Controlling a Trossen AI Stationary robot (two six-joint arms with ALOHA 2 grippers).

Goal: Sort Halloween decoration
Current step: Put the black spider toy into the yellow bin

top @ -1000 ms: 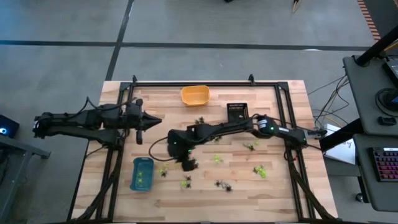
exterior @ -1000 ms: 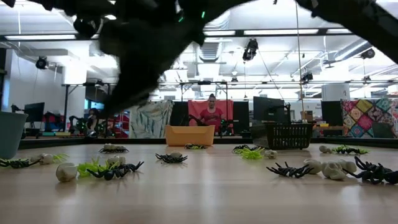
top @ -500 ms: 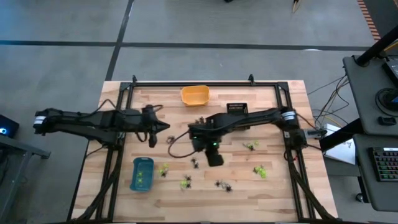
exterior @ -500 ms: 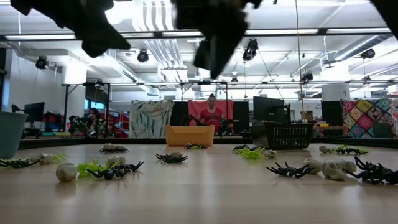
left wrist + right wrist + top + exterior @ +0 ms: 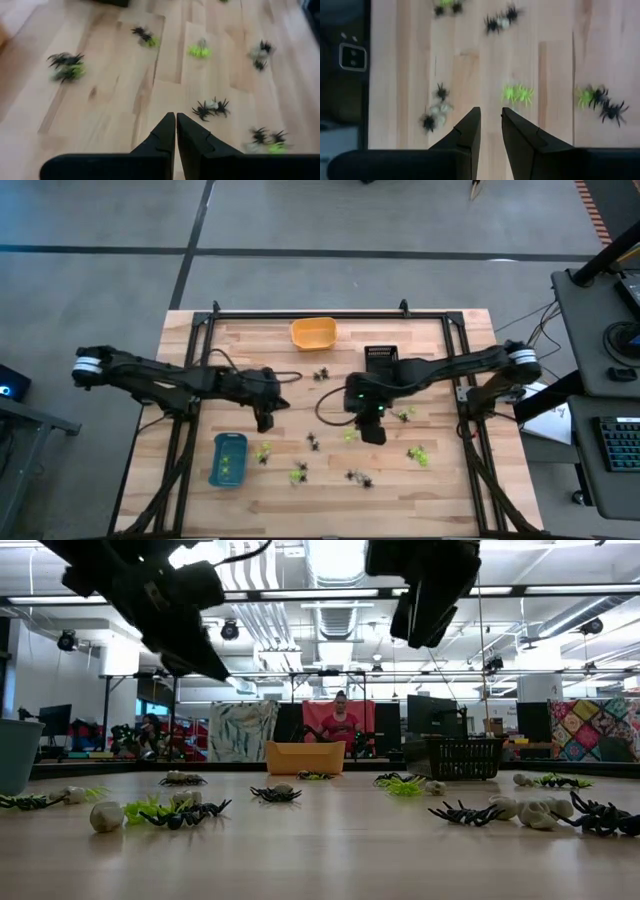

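Trinkets lie scattered across the worktop, none held. Left jaws hover shut and empty near the blue tray; right jaws, slightly parted, hang empty above a green spider.

Bright overhead strip lights; wrist views motion-blurred, soft faint shadows.

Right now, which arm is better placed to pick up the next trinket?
Probably the right. Its gripper hovers with fingers apart over a green trinket mid-table. The left gripper is shut and would have to open first.
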